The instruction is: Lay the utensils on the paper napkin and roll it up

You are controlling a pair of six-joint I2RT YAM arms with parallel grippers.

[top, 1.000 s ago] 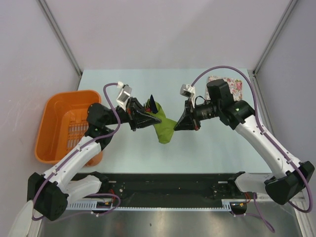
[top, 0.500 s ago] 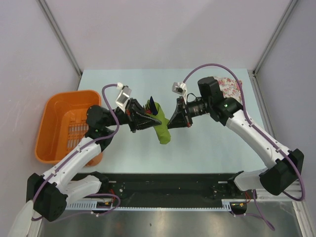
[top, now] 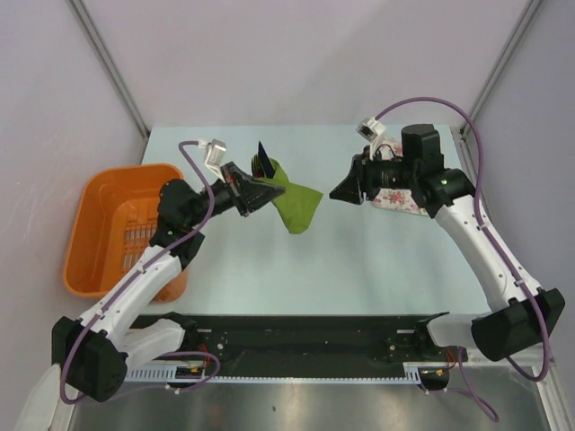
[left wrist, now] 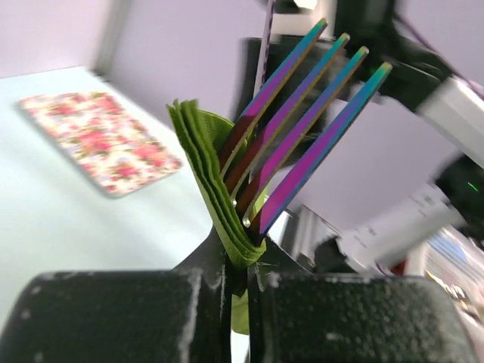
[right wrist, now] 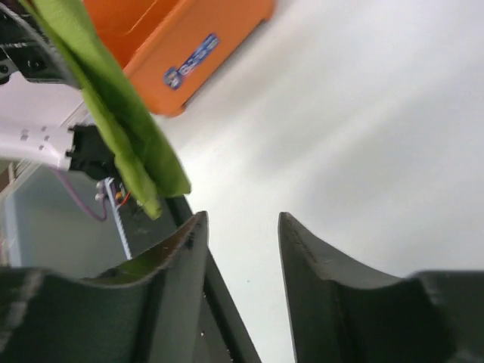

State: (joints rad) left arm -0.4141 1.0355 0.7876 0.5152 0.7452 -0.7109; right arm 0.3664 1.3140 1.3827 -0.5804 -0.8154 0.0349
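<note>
Olive-green paper napkin (top: 296, 206), wrapped round the blue-purple metal fork (left wrist: 318, 144), hangs pinched between your left fingers (top: 259, 193) so the roll holds; your right fingers (top: 341, 190) gape wide, well apart, empty.

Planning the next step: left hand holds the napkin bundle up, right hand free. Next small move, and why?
Probably bring the right hand in to grip the napkin's loose end. The left hand is shut on the folded napkin, utensils poking out, loose end dangling unrolled; the right hand is open and apart from it.
</note>
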